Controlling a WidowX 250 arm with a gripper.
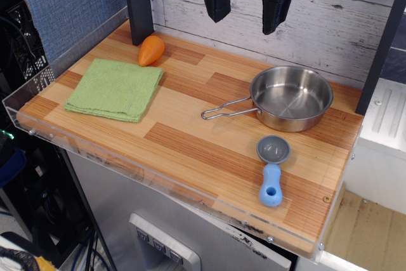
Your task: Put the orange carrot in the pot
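The orange carrot [151, 50] lies on the wooden table at the back left, just beyond the green cloth. The pot [291, 98], a shiny steel pan, stands at the right with its wire handle [225, 111] pointing left. It is empty. My gripper [246, 14] hangs high above the table's back middle, in front of the wall. Its two black fingers are spread apart and hold nothing. It is well right of the carrot and left of the pot.
A folded green cloth [115, 89] lies at the left. A grey scoop with a blue handle [272, 171] lies in front of the pot. A clear plastic rim [127, 163] edges the table. A dark post [138, 4] stands behind the carrot.
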